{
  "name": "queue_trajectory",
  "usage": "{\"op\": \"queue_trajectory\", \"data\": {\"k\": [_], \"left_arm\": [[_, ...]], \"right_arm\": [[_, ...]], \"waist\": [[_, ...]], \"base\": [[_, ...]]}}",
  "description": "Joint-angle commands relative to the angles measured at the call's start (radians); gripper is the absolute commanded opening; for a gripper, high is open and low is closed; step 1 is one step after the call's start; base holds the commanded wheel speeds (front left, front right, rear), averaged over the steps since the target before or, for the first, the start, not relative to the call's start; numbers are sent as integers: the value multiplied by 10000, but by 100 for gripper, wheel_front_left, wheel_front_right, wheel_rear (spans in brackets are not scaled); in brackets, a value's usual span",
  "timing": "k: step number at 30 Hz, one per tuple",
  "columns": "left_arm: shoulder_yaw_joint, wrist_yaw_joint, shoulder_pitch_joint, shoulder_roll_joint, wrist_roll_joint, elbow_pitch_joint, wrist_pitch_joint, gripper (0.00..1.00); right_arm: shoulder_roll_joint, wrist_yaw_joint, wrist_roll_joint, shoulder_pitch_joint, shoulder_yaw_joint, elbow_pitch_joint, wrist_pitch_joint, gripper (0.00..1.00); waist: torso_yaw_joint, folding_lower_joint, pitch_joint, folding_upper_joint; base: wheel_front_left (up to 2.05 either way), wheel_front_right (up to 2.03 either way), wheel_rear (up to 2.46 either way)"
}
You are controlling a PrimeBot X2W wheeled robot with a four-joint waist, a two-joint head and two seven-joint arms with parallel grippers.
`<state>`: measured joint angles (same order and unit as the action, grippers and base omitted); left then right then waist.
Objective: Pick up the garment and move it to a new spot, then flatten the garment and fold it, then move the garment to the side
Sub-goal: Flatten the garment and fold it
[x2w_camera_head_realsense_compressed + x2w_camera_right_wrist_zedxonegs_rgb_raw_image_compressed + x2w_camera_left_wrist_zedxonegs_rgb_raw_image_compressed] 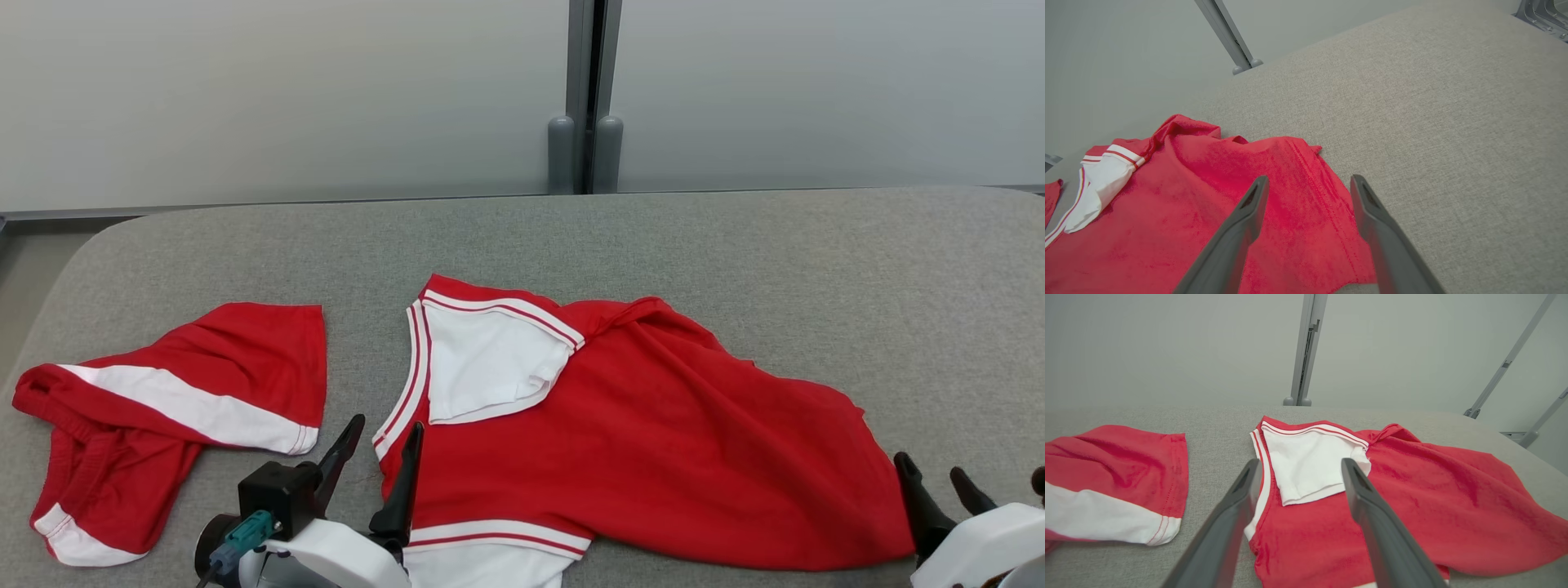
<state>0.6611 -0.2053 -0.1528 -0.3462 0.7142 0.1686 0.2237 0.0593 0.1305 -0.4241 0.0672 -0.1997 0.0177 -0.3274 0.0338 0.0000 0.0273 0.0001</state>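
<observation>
A red garment (653,441) with white sleeves and striped trim lies crumpled on the grey padded table (735,245); one white sleeve is folded over its upper left. It also appears as the garment (1412,498) in the left wrist view and the garment (1208,196) in the right wrist view. My left gripper (384,445) stands open above the garment's left edge, nothing between its fingers (1363,498). At the garment's right hem my right gripper (935,474) is open too, holding nothing, one of its fingers (1249,208) over the red cloth.
Red shorts (163,408) with a white stripe lie at the table's left. A grey wall with a vertical post (584,106) runs behind the table. Bare grey table surface stretches to the right and back.
</observation>
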Motion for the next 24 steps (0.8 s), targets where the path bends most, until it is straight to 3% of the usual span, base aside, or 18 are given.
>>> {"op": "queue_trajectory", "data": {"k": [1, 10, 17, 18, 19, 20, 21, 24], "left_arm": [[-30, -50, -40, -46, 43, -16, 43, 100], [47, 26, -299, -26, 14, 29, -30, 100], [89, 90, -434, -23, 42, 97, -71, 100], [91, 78, -441, -30, 43, 103, -78, 100], [95, 80, -452, -34, 41, 104, -79, 100], [104, 90, -467, -38, 35, 106, -83, 100], [109, 93, -481, -38, 34, 108, -80, 100], [105, 62, -495, -46, 43, 116, -74, 100]], "right_arm": [[-2, 6, 72, -175, -8, 333, -163, 100], [176, 6, 498, -1625, 85, 2335, -1121, 100], [375, 6, 663, -2462, -98, 3637, -1056, 100], [370, 6, 633, -2551, -100, 3813, -1090, 92], [380, 6, 591, -2637, -91, 3969, -1113, 76], [424, 6, 602, -2701, -86, 4097, -1102, 51], [459, 6, 631, -2754, -69, 4206, -1069, 44], [500, 6, 600, -2846, -28, 4456, -883, 6]], "waist": [[8, 0, 64, -1], [192, 0, 371, -1], [476, 0, 578, -1], [510, 0, 607, -1], [542, 0, 630, -1], [583, 0, 655, -1], [617, 0, 669, -1], [699, 0, 687, -1]], "base": [[0, 0, 0], [0, 0, 0], [0, 0, 0], [0, 0, 0], [0, 0, 0], [0, 0, 0], [0, 0, 0], [0, 0, 0]]}}
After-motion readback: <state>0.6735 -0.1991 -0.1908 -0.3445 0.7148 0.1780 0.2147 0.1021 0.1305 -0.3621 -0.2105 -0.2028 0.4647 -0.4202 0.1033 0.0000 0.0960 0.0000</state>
